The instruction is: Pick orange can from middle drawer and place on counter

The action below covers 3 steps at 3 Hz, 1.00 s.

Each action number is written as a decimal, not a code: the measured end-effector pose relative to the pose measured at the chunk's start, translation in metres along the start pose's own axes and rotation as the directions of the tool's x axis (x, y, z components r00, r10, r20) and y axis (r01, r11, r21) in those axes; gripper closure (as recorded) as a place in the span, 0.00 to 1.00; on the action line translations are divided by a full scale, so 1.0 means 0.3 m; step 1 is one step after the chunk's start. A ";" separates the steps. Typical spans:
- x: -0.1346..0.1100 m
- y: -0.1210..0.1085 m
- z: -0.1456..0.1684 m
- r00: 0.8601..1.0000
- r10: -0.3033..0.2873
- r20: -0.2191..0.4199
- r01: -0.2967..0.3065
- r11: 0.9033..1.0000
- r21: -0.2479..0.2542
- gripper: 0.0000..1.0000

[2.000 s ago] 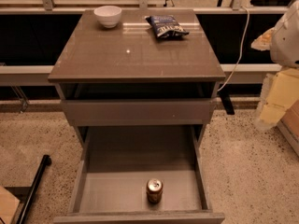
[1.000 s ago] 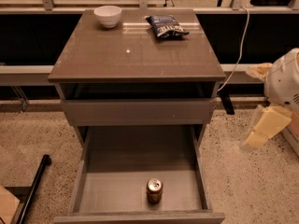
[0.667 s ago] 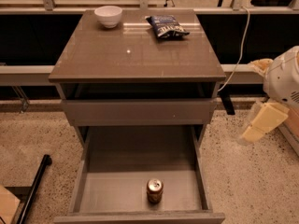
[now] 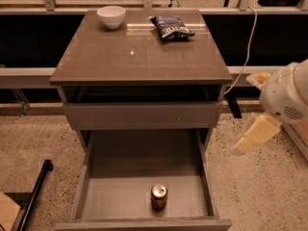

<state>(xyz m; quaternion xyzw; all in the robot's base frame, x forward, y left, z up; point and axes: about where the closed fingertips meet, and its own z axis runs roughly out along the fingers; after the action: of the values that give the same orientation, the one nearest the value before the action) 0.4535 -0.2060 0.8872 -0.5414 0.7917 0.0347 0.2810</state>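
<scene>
The orange can [image 4: 159,197] stands upright on the grey floor of the open middle drawer [image 4: 144,186], near its front wall and slightly right of centre. The counter [image 4: 139,49] is the glossy grey-brown top of the cabinet above it. My gripper [image 4: 253,135] hangs at the right of the view, beside the cabinet's right side and above the speckled floor. It is to the right of the drawer and higher than the can, holding nothing. The white arm housing [image 4: 286,93] sits just above it.
A white bowl [image 4: 111,16] stands at the counter's back left and a dark blue snack bag [image 4: 171,27] at its back right. A shallower drawer [image 4: 142,113] is slightly open above the middle one. A white cable [image 4: 246,42] hangs at the right. A black pole [image 4: 36,190] lies lower left.
My arm and gripper have moved down and leftward from the right edge, closer to the cabinet's right side. The can, drawers and counter items have not moved.
</scene>
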 end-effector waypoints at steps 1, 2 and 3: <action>0.025 0.063 0.192 0.992 0.085 0.093 -0.081 0.996 -0.044 0.00; 0.050 0.122 0.360 0.989 0.093 0.112 -0.088 0.995 -0.044 0.00; 0.048 0.118 0.358 0.989 0.092 0.113 -0.088 0.995 -0.040 0.00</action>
<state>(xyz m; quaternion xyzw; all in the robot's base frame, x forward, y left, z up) 0.4627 -0.1649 0.7812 -0.5068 0.7972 0.0921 0.3149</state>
